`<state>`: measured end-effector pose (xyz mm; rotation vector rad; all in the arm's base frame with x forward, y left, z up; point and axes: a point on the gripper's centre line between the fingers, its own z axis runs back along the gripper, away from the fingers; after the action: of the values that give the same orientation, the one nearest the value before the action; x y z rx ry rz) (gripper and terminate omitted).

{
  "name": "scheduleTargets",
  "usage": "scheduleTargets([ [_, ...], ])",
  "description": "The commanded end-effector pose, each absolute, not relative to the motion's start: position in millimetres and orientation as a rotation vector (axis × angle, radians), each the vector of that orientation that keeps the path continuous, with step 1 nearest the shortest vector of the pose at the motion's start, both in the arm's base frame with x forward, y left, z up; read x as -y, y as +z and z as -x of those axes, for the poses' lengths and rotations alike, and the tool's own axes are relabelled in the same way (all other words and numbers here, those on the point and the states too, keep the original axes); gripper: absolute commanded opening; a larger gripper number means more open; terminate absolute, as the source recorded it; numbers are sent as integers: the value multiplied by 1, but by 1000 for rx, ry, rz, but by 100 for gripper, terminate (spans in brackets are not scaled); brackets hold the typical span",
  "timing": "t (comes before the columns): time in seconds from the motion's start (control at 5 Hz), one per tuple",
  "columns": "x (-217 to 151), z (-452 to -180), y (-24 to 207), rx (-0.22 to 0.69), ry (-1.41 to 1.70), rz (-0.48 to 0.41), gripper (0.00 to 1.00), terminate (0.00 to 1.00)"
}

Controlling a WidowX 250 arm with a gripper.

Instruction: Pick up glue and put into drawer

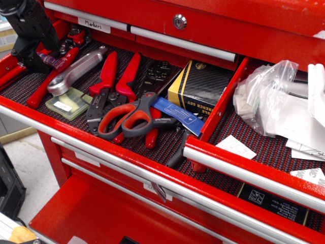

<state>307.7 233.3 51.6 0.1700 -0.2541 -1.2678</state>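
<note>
The glue (52,60) lies at the far left of the left tool drawer, against a long red tool handle. Only its purple-blue label band and a bit of red body show. My black gripper (31,57) has come down from the top left onto its nozzle end and hides the white nozzle. The fingers are dark and merge with the bottle, so I cannot tell whether they are open or shut on it. The drawer (252,148) with clear plastic bags (266,96) and white papers stands open at the right, behind its silver pull bar (254,176).
The left drawer holds a silver ratchet wrench (76,71), red-handled pliers (114,81), red-and-grey scissors (129,118), a black-and-yellow box (199,85) and a green case (65,103). A red divider wall (223,99) separates the two drawers. A closed locked drawer (179,22) sits above.
</note>
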Motion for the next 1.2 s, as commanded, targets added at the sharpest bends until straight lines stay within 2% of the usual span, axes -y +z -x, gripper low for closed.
scheduleTargets([
  [0.0,-236,-320,61,274,-1220,-165,0,0],
  [0.2,-233,-317,60,276,-1181,-149,0,0],
  [0.4,-224,-310,68,254,-1136,-131,0,0],
  [0.6,-207,-299,89,220,-1042,-97,0,0],
  [0.8,-168,-293,120,188,-884,-79,0,0],
  [1.0,-118,-280,159,96,-742,-80,0,0],
])
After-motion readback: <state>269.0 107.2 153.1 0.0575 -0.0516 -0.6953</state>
